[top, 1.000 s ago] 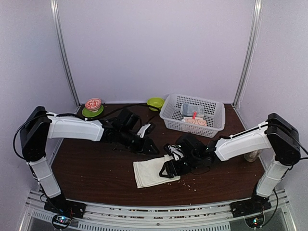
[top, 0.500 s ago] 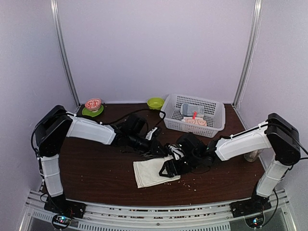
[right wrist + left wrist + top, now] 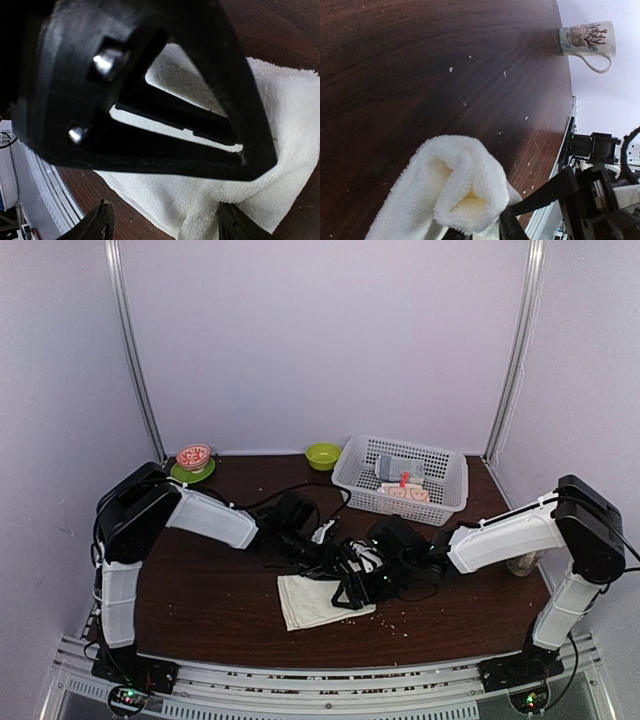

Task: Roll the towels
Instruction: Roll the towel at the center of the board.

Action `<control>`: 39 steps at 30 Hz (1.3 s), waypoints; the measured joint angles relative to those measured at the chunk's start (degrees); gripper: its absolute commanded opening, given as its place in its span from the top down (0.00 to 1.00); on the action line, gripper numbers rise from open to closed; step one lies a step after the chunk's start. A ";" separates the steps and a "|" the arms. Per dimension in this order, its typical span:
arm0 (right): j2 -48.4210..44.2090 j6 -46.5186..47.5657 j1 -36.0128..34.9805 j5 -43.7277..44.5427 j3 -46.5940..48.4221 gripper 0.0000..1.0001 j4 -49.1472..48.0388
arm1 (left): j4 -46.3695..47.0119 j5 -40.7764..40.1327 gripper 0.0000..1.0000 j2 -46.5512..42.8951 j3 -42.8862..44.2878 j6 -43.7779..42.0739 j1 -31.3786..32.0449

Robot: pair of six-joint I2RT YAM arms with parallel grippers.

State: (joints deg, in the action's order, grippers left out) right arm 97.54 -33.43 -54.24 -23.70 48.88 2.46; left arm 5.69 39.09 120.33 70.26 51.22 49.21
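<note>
Dark, crumb-flecked wood table (image 3: pixel 200 600) inside lilac walls (image 3: pixel 320 340) — the white basket (image 3: pixel 352 485) holds a grey-blue roll (image 3: pixel 398 468) and the face-print towel (image 3: pixel 405 493), while mid-table my left gripper (image 3: pixel 335 560) pinches the plain towel (image 3: pixel 305 602) by a fold, with my right gripper (image 3: pixel 167 222) spread apart over it.

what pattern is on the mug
Cream mug with a dark red branching, coral-like print; clearest in the left wrist view.

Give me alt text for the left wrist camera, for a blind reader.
A bunched fold of white towel fills the lower foreground, over a dark wooden table flecked with crumbs. A patterned mug sits near the table's far edge, and black robot parts show at lower right.
</note>
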 measured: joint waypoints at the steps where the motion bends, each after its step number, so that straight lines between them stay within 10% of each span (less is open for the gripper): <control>1: -0.31 0.13 0.00 0.20 0.04 0.27 0.66 | -0.26 -0.35 0.79 0.33 0.26 0.31 0.00; 15: -11.26 -1.53 3.89 7.13 0.31 0.36 12.02 | -2.16 -2.14 0.83 2.14 1.40 2.10 -0.15; 39: 1.49 -0.81 -1.68 14.62 5.99 0.52 17.59 | -15.43 -7.80 0.93 -7.30 -1.40 -3.08 -0.15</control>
State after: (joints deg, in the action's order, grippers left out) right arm 99.02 -34.24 -55.92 -9.08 54.87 20.05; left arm -9.74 31.29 113.03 68.86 48.14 49.06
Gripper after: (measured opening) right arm 0.481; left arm 0.061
